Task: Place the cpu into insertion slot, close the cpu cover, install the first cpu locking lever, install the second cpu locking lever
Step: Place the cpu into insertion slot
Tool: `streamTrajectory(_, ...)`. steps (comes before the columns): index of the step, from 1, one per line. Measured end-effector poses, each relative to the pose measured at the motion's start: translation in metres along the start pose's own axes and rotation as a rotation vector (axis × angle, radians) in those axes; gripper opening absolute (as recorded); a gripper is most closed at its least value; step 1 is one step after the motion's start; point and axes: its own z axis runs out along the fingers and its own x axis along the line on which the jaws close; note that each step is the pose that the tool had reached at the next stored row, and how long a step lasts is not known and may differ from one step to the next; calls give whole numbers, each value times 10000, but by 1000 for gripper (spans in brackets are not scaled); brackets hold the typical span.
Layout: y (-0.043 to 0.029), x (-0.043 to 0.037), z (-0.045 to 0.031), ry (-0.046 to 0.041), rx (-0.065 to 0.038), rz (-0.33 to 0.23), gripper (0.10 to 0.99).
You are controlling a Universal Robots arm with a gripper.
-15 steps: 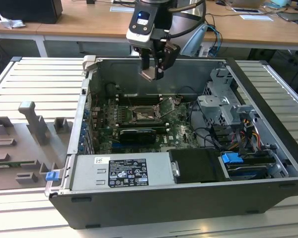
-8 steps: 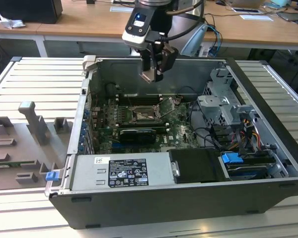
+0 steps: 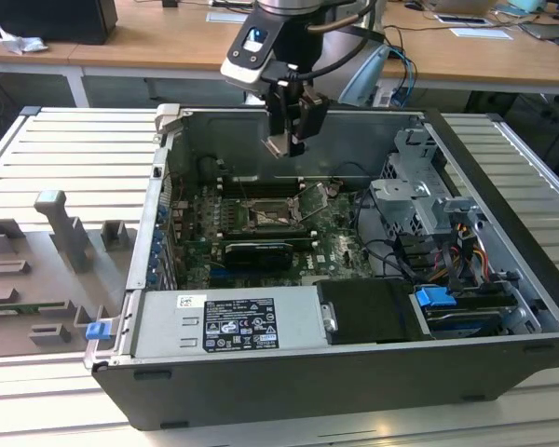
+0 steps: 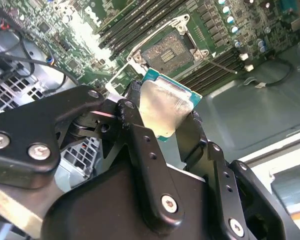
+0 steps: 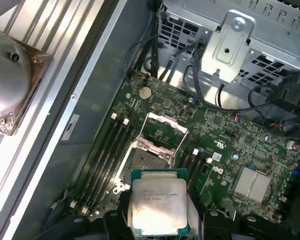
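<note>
My gripper [image 3: 287,140] hangs above the open computer case, shut on the cpu [image 3: 278,145] by two opposite edges. The cpu [image 4: 165,107] is a flat square chip with a silver-grey top and a green rim, held between black fingers [image 4: 135,115]. In the first wrist view the cpu [image 5: 159,205] sits in front of the insertion slot [image 5: 141,162], clearly above the board. The slot [image 3: 265,216] [image 4: 167,52] is a dark square socket, uncovered. Its cpu cover [image 5: 166,125] [image 3: 314,198], a thin silver frame, stands tilted up from the slot's edge.
Long black memory slots [image 5: 107,150] run beside the socket. A metal drive cage [image 3: 419,191] with cables fills the case on the exterior view's right. A grey power supply box [image 3: 228,321] lies along the front. A grey fixture [image 3: 65,237] stands outside the case on the left.
</note>
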Motion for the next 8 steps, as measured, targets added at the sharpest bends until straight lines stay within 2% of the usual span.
streamTrajectory(2,-1,0,15,-27,9,415,525)
streamTrajectory(8,-3,-1,36,-55,26,883,525)
